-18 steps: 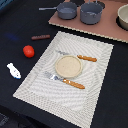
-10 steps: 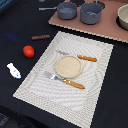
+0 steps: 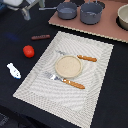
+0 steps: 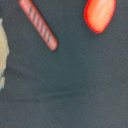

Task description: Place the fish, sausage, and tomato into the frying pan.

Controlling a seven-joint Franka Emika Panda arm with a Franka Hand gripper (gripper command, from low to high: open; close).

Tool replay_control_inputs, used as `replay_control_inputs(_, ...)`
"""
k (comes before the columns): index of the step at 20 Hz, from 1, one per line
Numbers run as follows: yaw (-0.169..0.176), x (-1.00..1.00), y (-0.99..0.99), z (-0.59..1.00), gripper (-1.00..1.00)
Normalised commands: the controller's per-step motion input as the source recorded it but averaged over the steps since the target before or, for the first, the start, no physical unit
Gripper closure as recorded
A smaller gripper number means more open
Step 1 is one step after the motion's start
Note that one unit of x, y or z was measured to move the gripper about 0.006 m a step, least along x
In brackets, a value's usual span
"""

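The white fish (image 3: 13,70) lies on the dark table at the exterior view's left. The red tomato (image 3: 28,51) sits beyond it, and the reddish-brown sausage (image 3: 40,37) lies further back. The dark grey frying pan (image 3: 66,10) stands on the brown board at the back, its thin handle pointing to the exterior view's left. My gripper (image 3: 25,12) hangs at the back left, above the table and behind the sausage; its jaws are too blurred to read. The wrist view shows the sausage (image 4: 38,24) and the tomato (image 4: 100,14) below, with part of one finger at the left edge of the picture.
A taller grey pot (image 3: 92,12) stands beside the pan on the brown board (image 3: 100,29). A striped placemat (image 3: 95,80) holds a beige bowl (image 3: 68,66) and two orange-handled pieces of cutlery (image 3: 74,84). Another bowl (image 3: 123,17) sits at the back right.
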Motion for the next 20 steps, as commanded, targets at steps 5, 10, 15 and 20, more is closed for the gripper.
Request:
replay_control_inputs(5,-0.022,0.0,-0.98,-0.33,-1.0)
replay_control_inputs(10,-0.027,0.0,-0.95,-0.39,-1.0)
replay_control_inputs(15,-0.032,0.02,-0.66,-0.41,-1.0)
replay_control_inputs(20,-0.025,0.03,-0.43,-0.48,-1.0)
